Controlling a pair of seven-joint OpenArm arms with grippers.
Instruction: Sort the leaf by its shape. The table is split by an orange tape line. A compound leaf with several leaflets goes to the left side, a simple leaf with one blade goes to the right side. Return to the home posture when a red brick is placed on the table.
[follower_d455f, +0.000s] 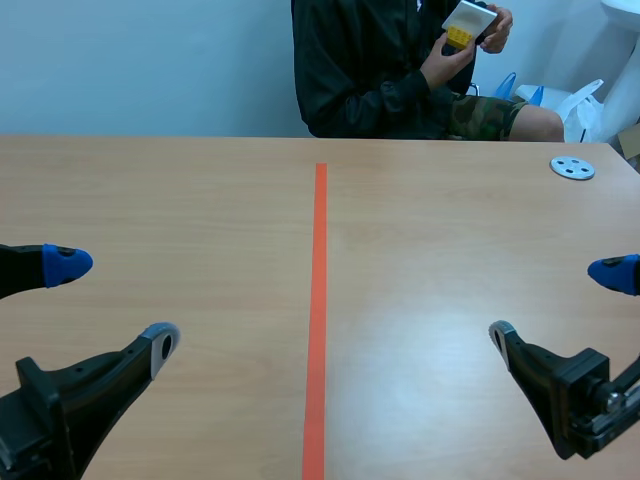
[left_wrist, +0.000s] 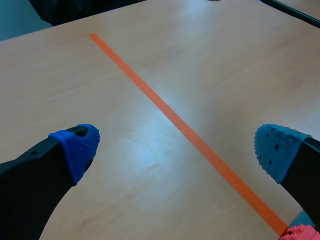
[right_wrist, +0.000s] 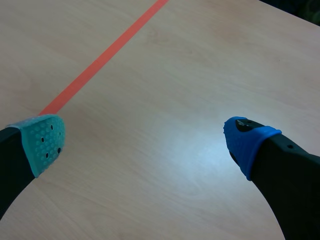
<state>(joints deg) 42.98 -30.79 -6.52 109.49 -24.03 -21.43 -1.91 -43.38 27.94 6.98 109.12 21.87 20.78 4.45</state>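
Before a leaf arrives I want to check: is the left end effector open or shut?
Open. The left end effector has its blue pads far apart, nothing held between them.

Bright, even light is falling from above onto the table. Soft whitish glare is pooling on its surface in both wrist views, fainter in the scene view.

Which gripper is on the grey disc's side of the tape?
The right gripper: it sits right of the orange tape, like the grey disc; the left gripper is across it.
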